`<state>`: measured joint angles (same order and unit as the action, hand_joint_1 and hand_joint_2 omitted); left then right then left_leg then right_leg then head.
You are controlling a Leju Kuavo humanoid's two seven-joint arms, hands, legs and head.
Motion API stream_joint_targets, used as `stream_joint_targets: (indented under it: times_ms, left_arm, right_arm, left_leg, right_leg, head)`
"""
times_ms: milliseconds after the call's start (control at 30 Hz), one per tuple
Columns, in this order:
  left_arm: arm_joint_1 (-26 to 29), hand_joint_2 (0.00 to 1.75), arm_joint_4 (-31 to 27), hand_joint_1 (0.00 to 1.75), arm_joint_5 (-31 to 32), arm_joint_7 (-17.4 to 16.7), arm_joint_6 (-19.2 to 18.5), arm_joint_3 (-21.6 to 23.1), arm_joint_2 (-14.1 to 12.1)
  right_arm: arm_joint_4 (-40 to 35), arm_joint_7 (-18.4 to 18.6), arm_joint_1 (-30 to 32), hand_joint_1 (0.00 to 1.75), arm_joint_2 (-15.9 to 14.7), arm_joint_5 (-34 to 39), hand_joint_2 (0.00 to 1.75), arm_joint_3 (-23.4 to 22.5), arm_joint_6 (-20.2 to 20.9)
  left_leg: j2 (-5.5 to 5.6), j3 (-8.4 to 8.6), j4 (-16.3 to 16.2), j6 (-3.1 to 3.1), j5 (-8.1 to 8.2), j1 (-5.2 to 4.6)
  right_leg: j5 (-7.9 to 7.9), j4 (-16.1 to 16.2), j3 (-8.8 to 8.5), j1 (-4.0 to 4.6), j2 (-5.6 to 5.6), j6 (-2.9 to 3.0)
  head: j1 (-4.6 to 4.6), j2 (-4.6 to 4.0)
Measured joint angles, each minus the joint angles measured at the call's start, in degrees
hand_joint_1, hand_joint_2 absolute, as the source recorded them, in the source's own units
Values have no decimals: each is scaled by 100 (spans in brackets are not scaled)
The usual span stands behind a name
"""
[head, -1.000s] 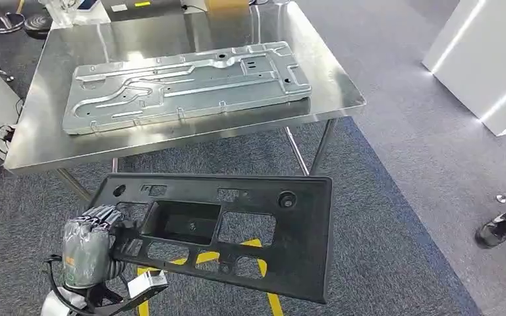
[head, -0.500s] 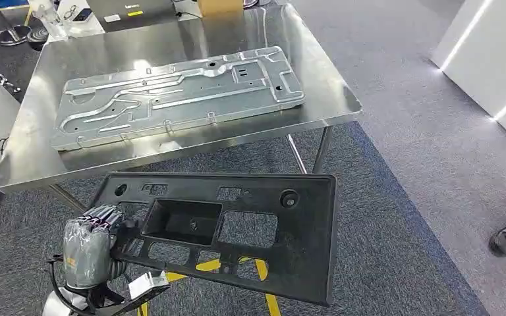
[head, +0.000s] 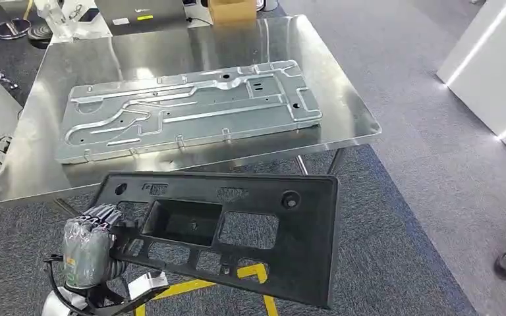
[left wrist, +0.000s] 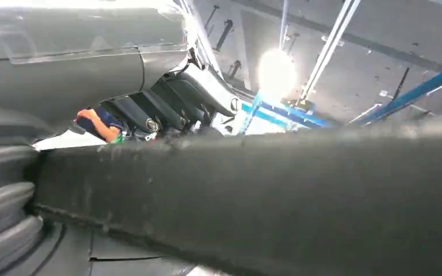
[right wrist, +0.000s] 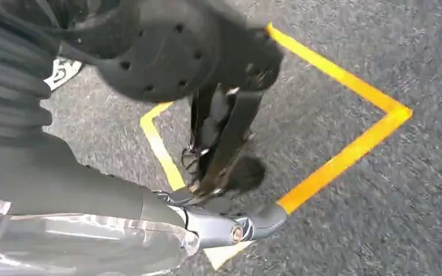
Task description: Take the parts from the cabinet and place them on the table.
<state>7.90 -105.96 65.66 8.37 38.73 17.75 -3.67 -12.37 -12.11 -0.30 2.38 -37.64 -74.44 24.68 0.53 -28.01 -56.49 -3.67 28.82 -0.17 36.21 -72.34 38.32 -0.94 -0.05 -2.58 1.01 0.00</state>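
**Black panel carried up to the desk**

The black plastic panel (head: 227, 234), a long frame with rectangular cut-outs and a recessed pocket, fills the lower centre of the head view. It is held roughly flat above the carpet, its far long edge near the front edge of the desk (head: 342, 92) but not yet over it. The left robot hand (head: 89, 247), at the lower left of the frame, is clamped on the panel's left end, fingers wrapped over the rim; in the left wrist view the panel's dark edge (left wrist: 265, 190) crosses the picture just beside the grey ribbed cover.

The right robot hand (right wrist: 218, 227) hangs over the carpet and the yellow floor tape (right wrist: 345, 155); its fingers hold nothing that I can see, but whether they are apart or curled I cannot tell.

On the desk, across the upper centre of the head view, a stamped metal plate (head: 191, 112) already lies flat, taking up much of the surface. A bare strip of steel remains in front of it, and more behind.

The step in hand looks like the carry to the desk, with the placing not yet done. The next move calls for lifting the panel clear of the desk edge and bringing it forward over the top. With one hand gripping one end, the long free end could sag or catch the metal plate.
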Motion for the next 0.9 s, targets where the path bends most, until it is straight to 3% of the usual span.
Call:
stream_joint_targets:
  times_ms: [33,100,133,167,267,300,333,433,467,500,533,600,633,667,700,733,767,800,900]
  left_arm:
    - [-1,175,0,175,-2,2,-2,9,0]
    - [1,175,0,175,-6,0,-9,22,0]
    - [-7,175,2,175,-9,-2,-15,22,0]
    - [-26,175,2,175,-13,-9,-26,22,2]
    - [-52,175,2,175,-68,-35,-77,26,4]
    - [-58,175,4,175,-90,-42,-96,28,2]
    - [-102,175,7,175,-118,-52,-125,28,4]
    - [-163,175,63,175,-221,-83,-247,28,2]
    - [-179,175,100,175,-262,-94,-295,28,2]
    - [-201,175,133,175,-297,-94,-330,28,2]
    - [-233,175,162,175,-348,-105,-394,28,2]
    - [-328,175,232,175,-628,-122,-702,28,-9]
    - [-408,175,326,175,-910,-129,-928,28,-24]
    - [-525,175,440,175,-1206,-122,-1184,31,-31]
    - [-675,175,584,175,-1574,-75,-1453,33,-31]
    - [-806,175,724,175,-1800,-44,-1570,28,-28]
    - [-939,175,891,175,-1967,0,-1648,28,-33]
    - [-1029,175,982,175,-2013,18,-1672,17,-39]
    - [-1229,175,1198,175,-2052,48,-1709,13,-39]
  right_arm:
    - [0,0,10,0,-2,-9,175,0,0]
    - [0,0,32,0,-4,-11,175,-2,-2]
    - [0,4,24,0,0,-13,175,-4,-13]
    - [-2,9,13,0,0,-18,175,-4,-15]
    - [-7,11,16,0,0,-26,175,-7,-22]
    - [-7,11,22,0,4,-31,175,-7,-13]
    - [-7,11,22,0,2,-35,175,-7,-11]
    - [-9,9,13,0,2,-52,175,-11,2]
    - [-9,7,18,0,2,-57,175,-15,2]
    - [-9,7,21,0,2,-63,175,-22,2]
    - [-9,7,20,0,2,-66,175,-31,2]
    - [-9,7,20,0,2,-81,175,-37,11]
    - [-9,9,14,0,7,-96,175,-42,17]
    - [-9,9,-3,0,7,-116,175,-42,31]
    - [-11,9,-22,0,0,-138,175,-42,37]
    - [-13,7,-23,0,-9,-157,175,-42,50]
    - [-13,11,-34,0,-13,-173,175,-42,52]
    - [-13,11,-37,0,-15,-177,175,-42,52]
    - [-13,11,-33,0,-17,-179,175,-42,50]
  left_leg:
    - [2,97,-5,23,75,6]
    - [-14,239,-14,88,241,11]
    - [-16,326,-42,127,300,-4]
    - [-10,283,-28,167,339,-12]
    - [-12,397,-92,247,347,-19]
    - [-20,316,-304,271,363,-2]
    - [-24,118,-659,305,446,4]
    - [-24,-705,-1802,380,1012,48]
    - [-25,-844,-1877,381,1030,51]
    - [-26,-875,-1733,375,895,51]
    - [-25,-809,-1375,363,598,51]
    - [-31,-586,-434,279,-248,33]
    - [-34,-623,-366,248,-241,-13]
    - [-35,-656,-300,229,-59,-38]
    - [-23,-620,-273,206,-224,-39]
    - [-10,-617,-252,318,-367,11]
    - [-14,-609,-255,339,-333,-3]
    - [-14,-608,-255,273,-316,-21]
    - [-16,-610,-251,258,-308,-24]
  right_leg:
    - [-287,373,-71,-2,-1,10]
    - [-1172,1256,-273,-6,-13,46]
    - [-1047,1212,-218,31,-18,101]
    - [-1026,1210,-242,39,-24,175]
    - [-1012,1256,-347,17,18,310]
    - [-985,1294,-408,11,5,349]
    - [-958,1308,-450,6,6,385]
    - [-850,1308,-545,8,16,391]
    - [-809,1308,-595,9,20,385]
    - [-766,1308,-657,10,23,377]
    - [-721,1305,-736,12,27,368]
    - [-643,1314,-846,17,23,339]
    - [-623,1307,-880,25,25,317]
    - [-615,1314,-837,18,40,283]
    - [-592,1322,-817,23,22,241]
    - [-516,1292,-838,64,5,316]
    - [-574,1304,-841,54,2,385]
    - [-569,1321,-849,46,8,352]
    - [-576,1385,-879,41,10,312]
  head:
    - [0,0]
    - [-2,0]
    - [2,-2]
    - [-2,0]
    - [2,0]
    - [0,-2]
    - [17,-2]
    - [13,-2]
    - [11,0]
    - [13,0]
    - [11,0]
    - [11,0]
    - [-2,-2]
    - [20,0]
    - [16,0]
    - [9,0]
    - [11,0]
    - [11,-2]
    - [9,0]
